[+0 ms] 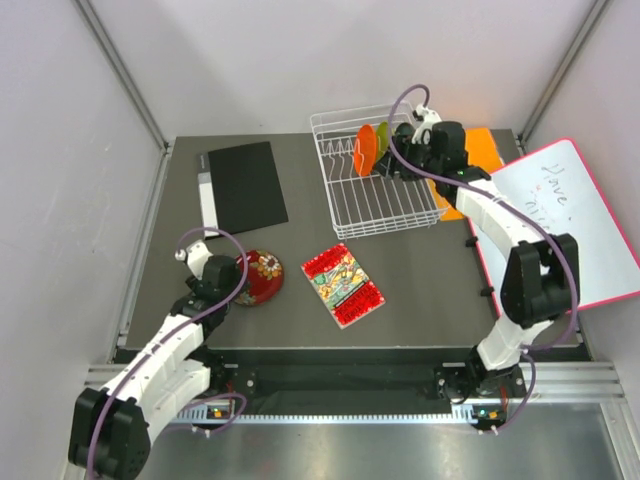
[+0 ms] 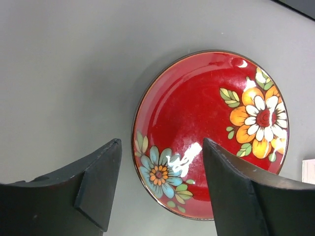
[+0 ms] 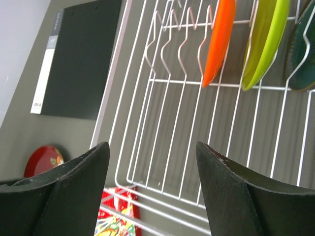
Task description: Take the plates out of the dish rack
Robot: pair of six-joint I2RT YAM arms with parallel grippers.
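A dark red plate with painted flowers lies flat on the table at the front left. My left gripper hangs open just above its near rim, holding nothing. The white wire dish rack stands at the back right. Upright in its far tines are an orange plate, a lime green plate and a dark teal plate. My right gripper is open over the rack's floor, short of those plates.
A black binder lies at the back left. A red patterned packet sits in front of the rack. An orange board lies behind the right arm, and a whiteboard leans at the right edge.
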